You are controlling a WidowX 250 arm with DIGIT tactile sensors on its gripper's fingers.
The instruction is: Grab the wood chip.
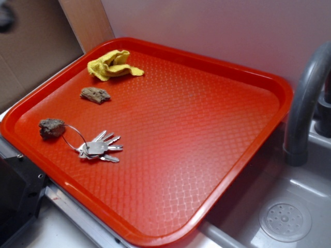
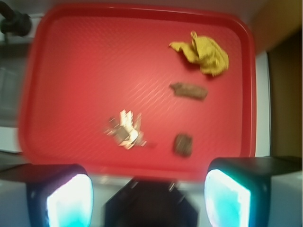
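Jaws spread wide, empty, well short of the wood chip [image 2: 189, 91] on the tray [image 2: 85, 56]

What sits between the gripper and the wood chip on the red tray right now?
Nothing visible. The open gripper hangs high above the red plastic tray's near edge. The flat tan-brown wood chip lies uncovered, between the crumpled yellow cloth and the grey-brown lump on the key ring.

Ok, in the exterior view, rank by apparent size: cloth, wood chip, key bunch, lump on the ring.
1. Cloth, largest.
2. Key bunch.
3. Wood chip and lump look about alike; the lump sits nearer the camera, so I won't rank them.
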